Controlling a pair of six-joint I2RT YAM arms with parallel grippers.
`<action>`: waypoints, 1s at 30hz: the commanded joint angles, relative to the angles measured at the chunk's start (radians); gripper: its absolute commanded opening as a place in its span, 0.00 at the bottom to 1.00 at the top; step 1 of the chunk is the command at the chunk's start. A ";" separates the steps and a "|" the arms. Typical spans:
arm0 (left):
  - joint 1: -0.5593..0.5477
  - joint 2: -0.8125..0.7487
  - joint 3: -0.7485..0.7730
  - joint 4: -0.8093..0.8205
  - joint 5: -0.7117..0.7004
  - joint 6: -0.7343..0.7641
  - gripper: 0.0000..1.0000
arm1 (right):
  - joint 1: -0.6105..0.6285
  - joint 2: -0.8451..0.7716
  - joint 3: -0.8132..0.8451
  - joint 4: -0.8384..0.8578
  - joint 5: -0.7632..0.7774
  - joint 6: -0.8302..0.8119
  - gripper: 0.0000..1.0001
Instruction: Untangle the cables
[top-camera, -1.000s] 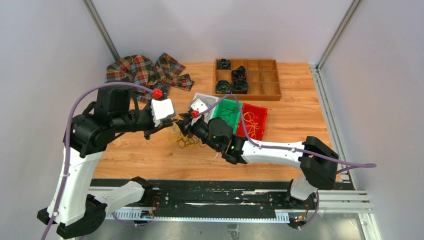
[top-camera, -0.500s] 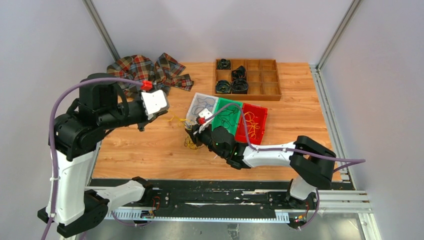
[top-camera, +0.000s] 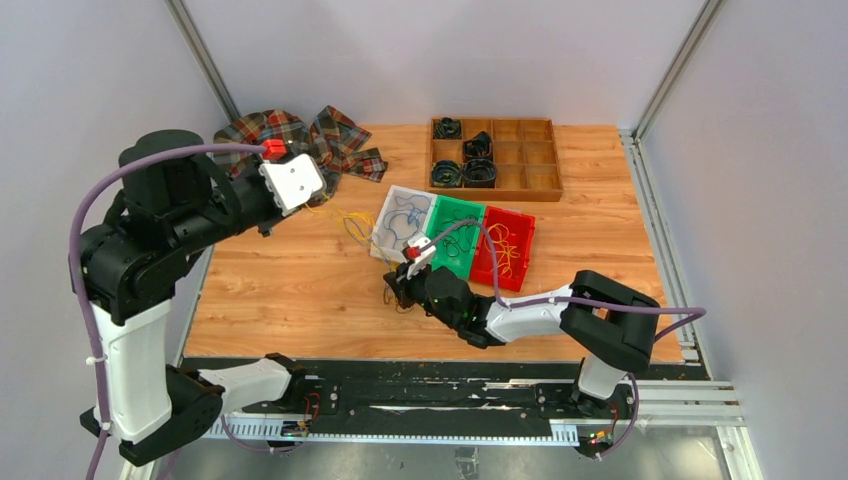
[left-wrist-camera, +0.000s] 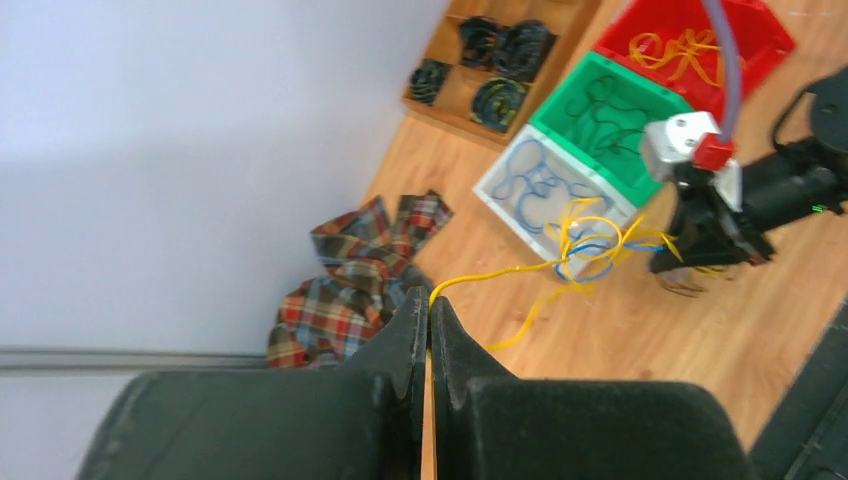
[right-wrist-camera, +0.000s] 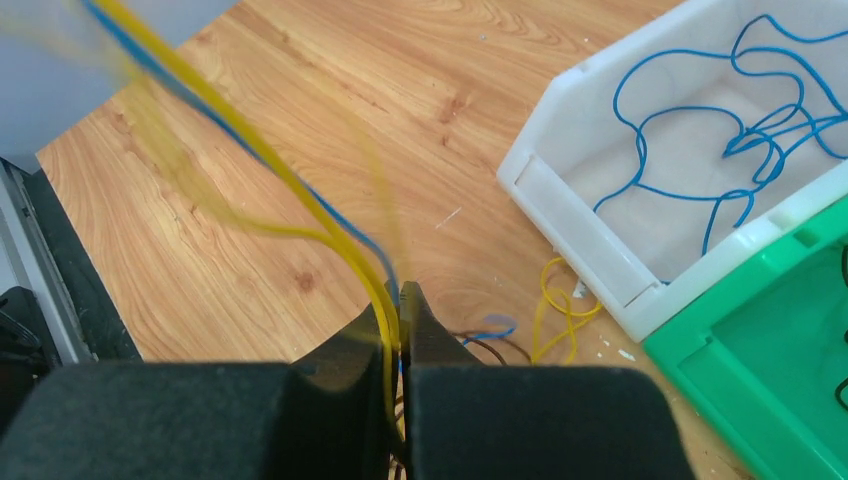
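Near edge: right gripper (right-wrist-camera: 400, 295) sits low over the table (top-camera: 300, 300), jaws pinched on the cables (left-wrist-camera: 600, 238) with yellow and blue strands running up between its fingers. One yellow strand stretches left to the raised left gripper (left-wrist-camera: 429, 305), clamped shut on its end. The clump is between the two, just beside the white bin (top-camera: 383, 232).

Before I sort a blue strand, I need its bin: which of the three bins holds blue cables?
The white bin, leftmost in the top view; the green bin holds black ones, the red bin yellow.
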 joint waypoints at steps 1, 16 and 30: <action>-0.004 -0.003 0.046 0.140 -0.143 0.029 0.00 | -0.010 0.026 -0.048 0.023 0.016 0.069 0.01; -0.004 -0.056 -0.071 0.602 -0.429 -0.024 0.00 | -0.010 0.024 -0.104 0.032 0.033 0.105 0.01; -0.004 -0.086 -0.139 1.112 -0.618 0.083 0.00 | -0.003 0.082 -0.102 -0.058 0.073 0.166 0.01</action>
